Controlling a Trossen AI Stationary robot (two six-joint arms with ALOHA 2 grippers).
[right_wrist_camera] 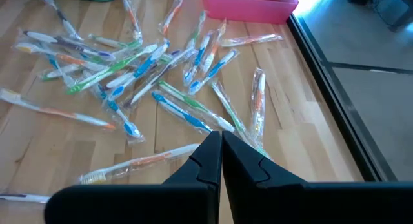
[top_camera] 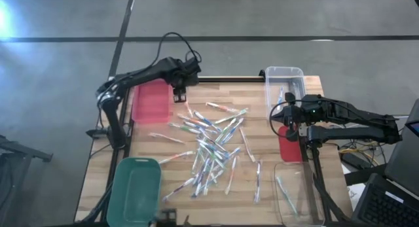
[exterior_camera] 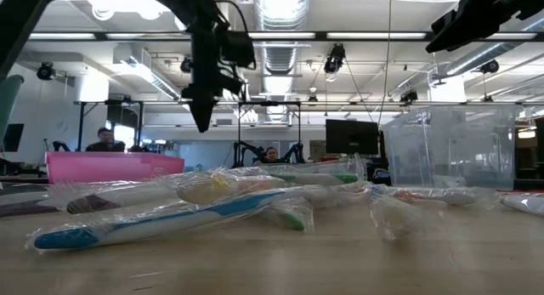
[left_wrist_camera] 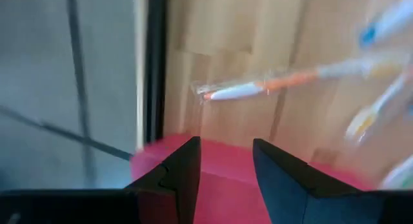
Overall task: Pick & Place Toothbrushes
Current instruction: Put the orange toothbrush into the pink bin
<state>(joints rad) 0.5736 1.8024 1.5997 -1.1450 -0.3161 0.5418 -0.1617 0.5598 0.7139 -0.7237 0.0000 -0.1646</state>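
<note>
Just started. Most toothbrushes (top_camera: 213, 145) lie in a loose heap mid table (top_camera: 163, 181), each in a clear wrap. A few sit in the clear bins (top_camera: 284, 83) on the right side. None seen in the pink bin (top_camera: 150, 101) or green bin (top_camera: 135, 188). Lots left to sort.

Left tool (top_camera: 179, 91) hangs released and bare by the pink bin. Right tool (top_camera: 291, 130) clenched on nothing, over the right side.

Wooden plank table. Big room behind, with pipes, lights, screens and people sitting far back.
</note>
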